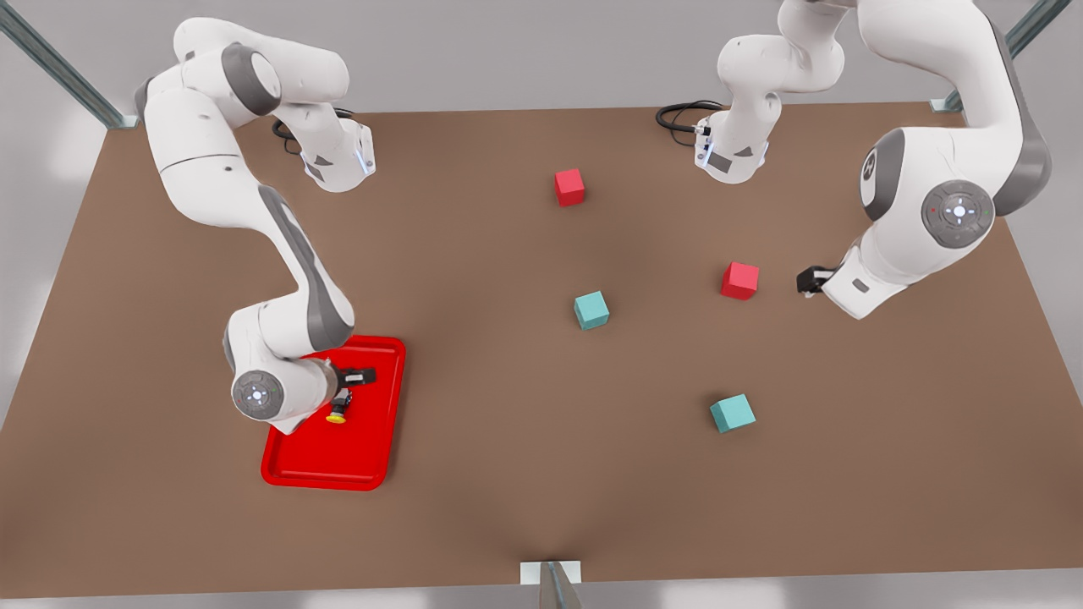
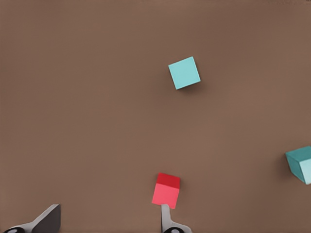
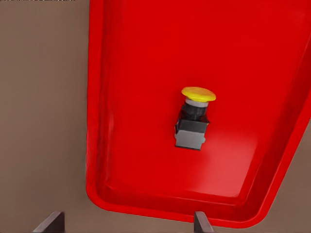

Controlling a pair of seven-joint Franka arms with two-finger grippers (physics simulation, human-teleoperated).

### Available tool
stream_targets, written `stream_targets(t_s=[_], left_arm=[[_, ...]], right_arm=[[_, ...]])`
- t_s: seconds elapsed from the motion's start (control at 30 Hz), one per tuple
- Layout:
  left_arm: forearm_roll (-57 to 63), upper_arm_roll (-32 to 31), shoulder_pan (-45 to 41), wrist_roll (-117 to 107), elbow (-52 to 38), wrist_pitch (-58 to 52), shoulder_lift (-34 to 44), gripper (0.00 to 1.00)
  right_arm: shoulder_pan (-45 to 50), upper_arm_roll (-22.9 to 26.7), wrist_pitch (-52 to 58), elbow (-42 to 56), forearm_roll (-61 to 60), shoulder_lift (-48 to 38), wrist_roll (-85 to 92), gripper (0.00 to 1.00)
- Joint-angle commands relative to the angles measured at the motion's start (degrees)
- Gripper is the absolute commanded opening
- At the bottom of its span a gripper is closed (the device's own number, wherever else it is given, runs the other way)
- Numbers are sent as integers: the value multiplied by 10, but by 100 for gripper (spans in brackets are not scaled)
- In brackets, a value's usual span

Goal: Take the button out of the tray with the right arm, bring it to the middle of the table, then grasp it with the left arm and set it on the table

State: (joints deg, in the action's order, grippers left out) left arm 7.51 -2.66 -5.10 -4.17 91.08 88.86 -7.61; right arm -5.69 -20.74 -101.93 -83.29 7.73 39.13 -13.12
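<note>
Button lies on its side inside the tray, and your right gripper hangs above the tray, fingers spread wide and empty. Your left gripper waits well away from the tray, open and empty, beside a red cube.

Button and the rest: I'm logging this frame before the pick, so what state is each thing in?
button: on its side in the tray, ungrasped
tray: flat on the table
right gripper: open, over the tray
left gripper: open, waiting beside a red cube
</note>
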Motion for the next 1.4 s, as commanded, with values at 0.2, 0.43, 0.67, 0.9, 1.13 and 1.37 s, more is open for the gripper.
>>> stream_targets(t_s=[0.2,0.43,0.67,0.9,1.13,1.37], left_arm=[[0,0,1,-9,0,9,0,100],[1,0,1,-10,0,9,-9,100],[1,0,1,-10,0,10,-12,100],[2,0,1,-10,0,10,-18,100],[2,0,1,-11,0,9,-21,100],[2,0,1,-11,0,7,-21,100]], right_arm=[[-35,2,-281,-28,33,18,-45,100],[-60,3,-456,-255,36,-48,-80,100],[-59,19,-454,-248,36,-41,-82,100],[-49,32,-453,-247,36,-12,-82,100],[-44,40,-442,-247,38,-12,-84,100],[-40,40,-435,-246,38,-13,-99,77]])
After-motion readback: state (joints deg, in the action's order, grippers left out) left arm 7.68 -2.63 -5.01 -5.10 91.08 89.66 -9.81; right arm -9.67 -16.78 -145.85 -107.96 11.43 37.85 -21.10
